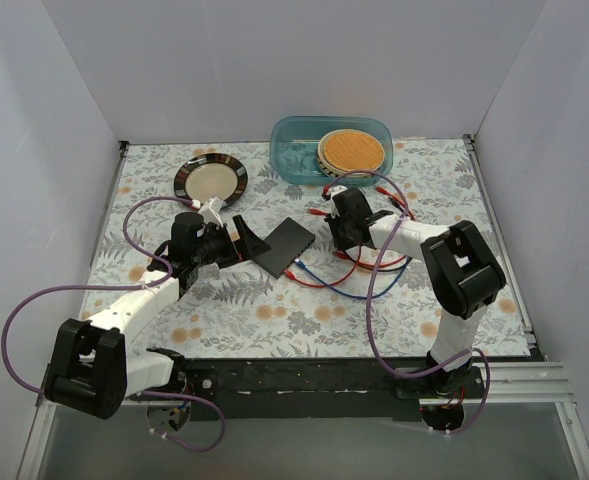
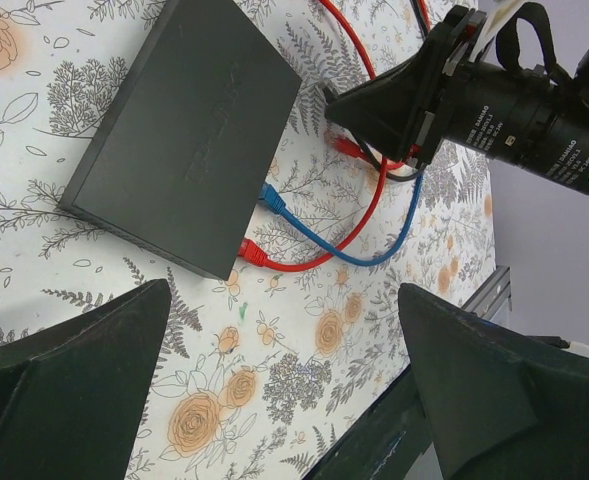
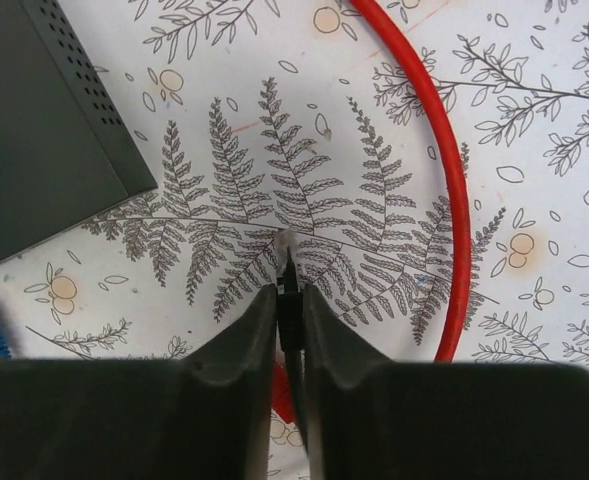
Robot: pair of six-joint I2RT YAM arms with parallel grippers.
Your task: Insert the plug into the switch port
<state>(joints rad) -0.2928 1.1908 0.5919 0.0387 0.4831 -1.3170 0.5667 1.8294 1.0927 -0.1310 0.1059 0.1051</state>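
While the left gripper (image 2: 282,290) gapes wide across the lower frame, the right gripper (image 3: 289,290) pinches a thin dark piece (image 3: 287,268), the switch (image 3: 34,130) lying upper left

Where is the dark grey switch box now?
In the top view, the switch box lies flat between the left pincer and the right pincer, nearer the arms than the round plate.
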